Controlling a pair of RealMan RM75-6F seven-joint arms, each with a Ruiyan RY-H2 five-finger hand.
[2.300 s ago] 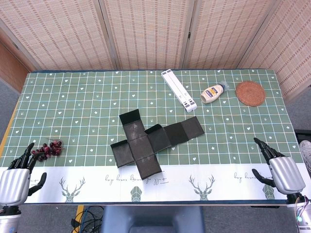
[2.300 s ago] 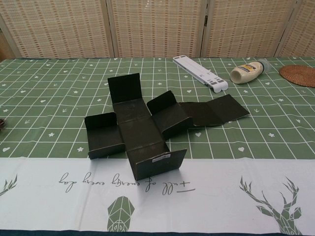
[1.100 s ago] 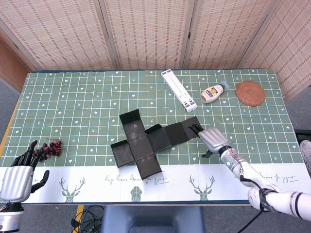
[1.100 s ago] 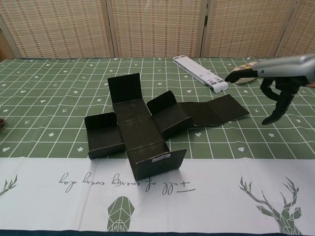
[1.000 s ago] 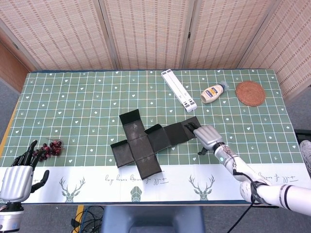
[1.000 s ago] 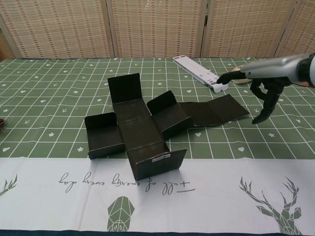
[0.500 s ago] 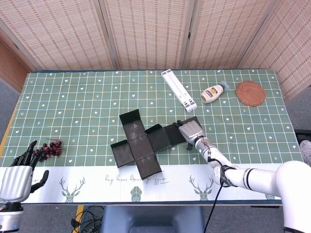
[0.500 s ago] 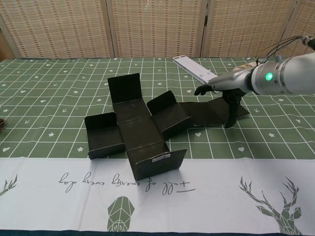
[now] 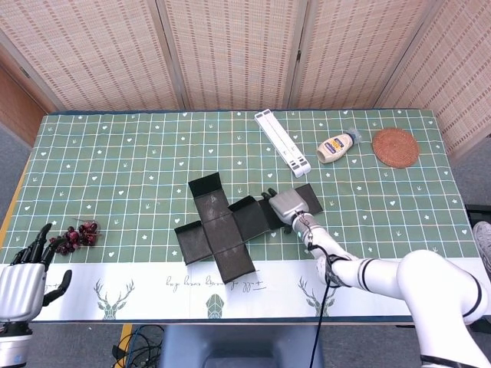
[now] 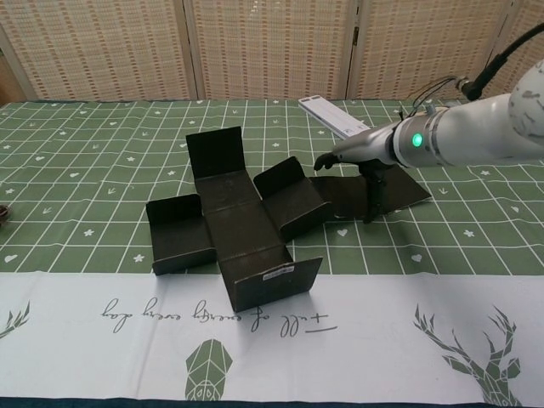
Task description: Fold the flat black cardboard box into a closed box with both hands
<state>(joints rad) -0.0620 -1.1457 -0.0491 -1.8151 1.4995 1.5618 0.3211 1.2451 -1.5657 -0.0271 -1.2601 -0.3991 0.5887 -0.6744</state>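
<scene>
At the middle of the counter, on its green grid-patterned cloth: one flat black cardboard box, unfolded in a cross shape, several flaps partly raised, the long panel lying flat toward the right. It has not shifted since the earlier frames.

Right hand: over the long panel, fingers spread and stretched toward the box's centre, thumb pointing down to the cardboard; contact cannot be confirmed. It holds nothing. It has travelled from the counter's near right corner leftward along the panel.

Left hand: at the near left counter edge, fingers apart, holding nothing, much as before; not seen in the chest view.

Just beside the left hand: a bunch of dark red grapes.

Far side: a white slatted folding stand, a cream squeeze bottle lying down, and a round brown woven coaster.
</scene>
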